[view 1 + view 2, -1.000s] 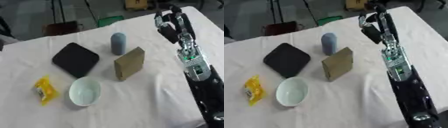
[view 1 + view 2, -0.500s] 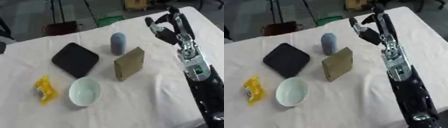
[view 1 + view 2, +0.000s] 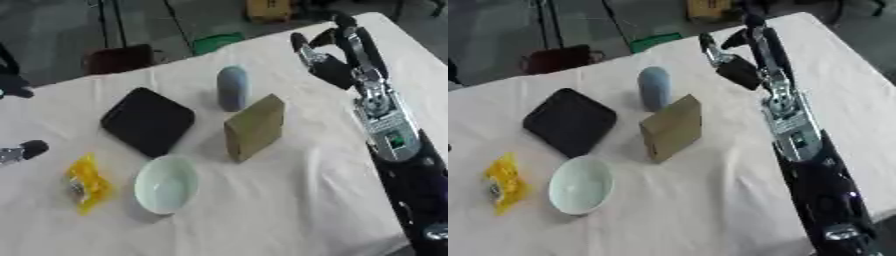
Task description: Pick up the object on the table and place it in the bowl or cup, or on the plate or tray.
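1. Your left hand (image 3: 21, 151) is cut off by the left eye view's left edge; only a dark finger and a silver-and-black thumb show.
2. The yellow packet (image 3: 87, 183) is too blurred for you to read its print.
3. Your right hand (image 3: 325, 61) blurs; its finger pose stays unclear.

Soft even light, faint shadows, blurry

Black right arm (image 3: 411, 170) with silver forearm section, green marking perhaps; black-fingered right hand (image 3: 331, 62).
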`<move>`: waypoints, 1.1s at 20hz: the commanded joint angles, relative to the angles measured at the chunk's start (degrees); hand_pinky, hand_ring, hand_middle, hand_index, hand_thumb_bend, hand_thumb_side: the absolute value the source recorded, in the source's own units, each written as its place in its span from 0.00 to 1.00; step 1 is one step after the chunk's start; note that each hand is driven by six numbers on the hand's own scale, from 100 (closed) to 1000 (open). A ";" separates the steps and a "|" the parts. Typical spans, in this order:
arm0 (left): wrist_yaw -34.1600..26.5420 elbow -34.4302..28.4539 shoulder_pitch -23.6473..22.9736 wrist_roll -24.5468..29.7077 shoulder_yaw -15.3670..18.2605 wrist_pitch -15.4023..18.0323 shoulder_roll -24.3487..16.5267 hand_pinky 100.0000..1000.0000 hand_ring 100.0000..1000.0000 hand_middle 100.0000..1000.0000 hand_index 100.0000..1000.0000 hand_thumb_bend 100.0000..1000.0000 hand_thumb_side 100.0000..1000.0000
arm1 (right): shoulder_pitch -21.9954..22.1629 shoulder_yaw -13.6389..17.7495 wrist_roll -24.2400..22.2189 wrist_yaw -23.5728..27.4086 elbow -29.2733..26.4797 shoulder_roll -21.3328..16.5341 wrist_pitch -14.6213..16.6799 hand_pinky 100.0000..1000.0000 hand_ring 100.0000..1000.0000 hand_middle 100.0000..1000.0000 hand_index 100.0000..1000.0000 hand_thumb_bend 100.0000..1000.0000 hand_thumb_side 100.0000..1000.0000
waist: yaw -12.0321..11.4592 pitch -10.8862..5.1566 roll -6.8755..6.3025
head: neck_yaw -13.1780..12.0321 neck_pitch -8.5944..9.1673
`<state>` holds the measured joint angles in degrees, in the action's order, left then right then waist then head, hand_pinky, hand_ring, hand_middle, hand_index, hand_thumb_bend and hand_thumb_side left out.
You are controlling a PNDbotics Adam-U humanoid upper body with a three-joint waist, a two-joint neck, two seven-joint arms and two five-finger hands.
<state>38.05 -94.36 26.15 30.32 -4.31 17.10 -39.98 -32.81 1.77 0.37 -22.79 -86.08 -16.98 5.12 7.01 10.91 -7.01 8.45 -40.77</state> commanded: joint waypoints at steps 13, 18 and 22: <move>28.08 17.72 10.92 -4.83 -12.57 16.05 -0.22 0.83 0.80 0.76 0.81 0.86 0.50 | -1.30 -0.46 -0.65 -0.50 -0.62 -1.42 0.26 0.66 0.52 0.78 0.84 0.26 0.47 | 0.93 -1.25 -0.15 | 0.34 0.31; 33.04 22.53 12.01 -9.28 -13.32 18.74 2.09 0.84 0.81 0.76 0.79 0.81 0.48 | -1.37 -0.48 -0.68 -0.48 -0.64 -1.34 0.28 0.66 0.52 0.78 0.84 0.25 0.47 | 1.09 -1.22 -0.16 | 0.34 0.33; 33.63 22.75 12.29 -13.69 -13.29 20.40 2.50 0.85 0.81 0.77 0.79 0.76 0.44 | -1.31 -0.45 -0.66 -0.47 -0.64 -1.37 0.28 0.66 0.52 0.78 0.84 0.25 0.47 | 1.13 -1.21 -0.20 | 0.45 0.33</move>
<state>71.24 -71.30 37.23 18.11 -17.89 37.06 -36.21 -33.08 1.35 -0.21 -23.12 -86.03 -17.03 5.26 8.15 10.76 -7.41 8.72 -40.78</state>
